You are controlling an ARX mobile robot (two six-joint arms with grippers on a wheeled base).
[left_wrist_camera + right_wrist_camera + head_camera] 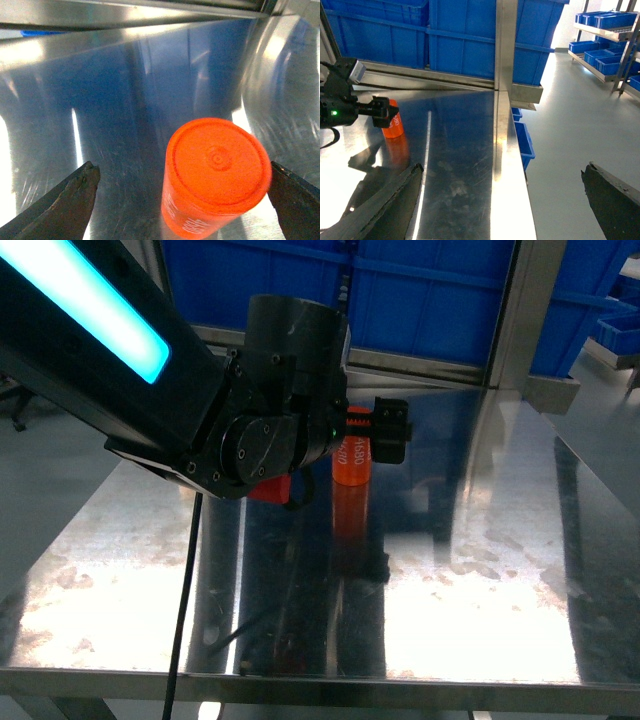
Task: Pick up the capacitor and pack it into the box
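Observation:
The capacitor [352,465] is an orange cylinder with white print, standing upright on the steel table [480,570]. My left gripper [372,430] is open around its top. In the left wrist view the capacitor [217,170] stands between the jaws of the left gripper [182,170], close against the right finger [295,200] and well apart from the left finger [70,200]. The right wrist view shows the capacitor [394,127] at far left with the left gripper [382,112] on it. My right gripper [503,170] is open and holds nothing, over the table's right edge. The box is out of view.
Big blue plastic bins [430,300] are stacked behind the table, with a steel upright post [520,310] in front of them. Off the table's right edge is grey floor, a small blue bin [522,140] below, and shelves of blue bins [607,45] further off.

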